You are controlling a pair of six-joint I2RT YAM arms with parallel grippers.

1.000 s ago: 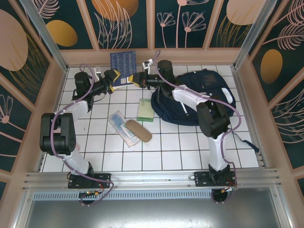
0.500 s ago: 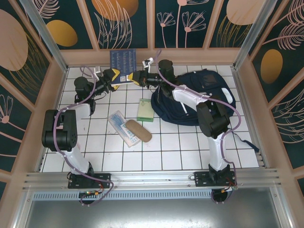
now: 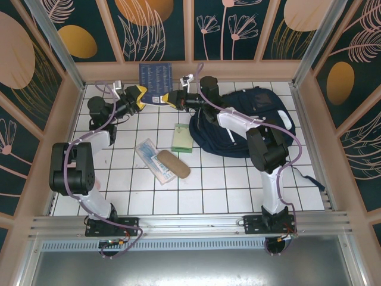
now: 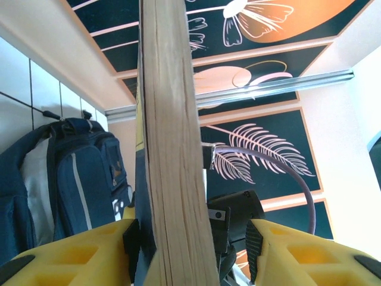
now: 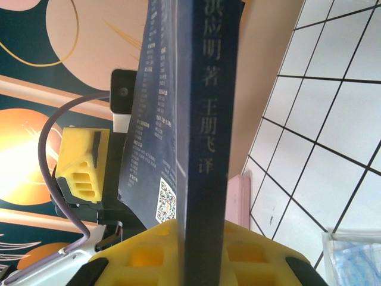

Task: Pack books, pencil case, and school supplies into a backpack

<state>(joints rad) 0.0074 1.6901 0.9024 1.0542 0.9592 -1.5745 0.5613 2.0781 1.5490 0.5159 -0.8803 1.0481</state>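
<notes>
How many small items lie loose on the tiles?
4: pale green box beside the backpack, clear packet nearer, brown pencil case overlapping it, pink item partly hidden by the left arm. Others may be hidden.

1. The book [image 3: 155,83] stands upright at the surface's [image 3: 226,179] far edge, between the left jaws and the right jaws.
2. The backpack [image 3: 256,122] lies right of the right jaws.
3. Nearer than both jaws lies a flat box [image 3: 181,138]; nearer yet, a pencil case [image 3: 173,164] rests on a plastic packet [image 3: 146,152].
</notes>
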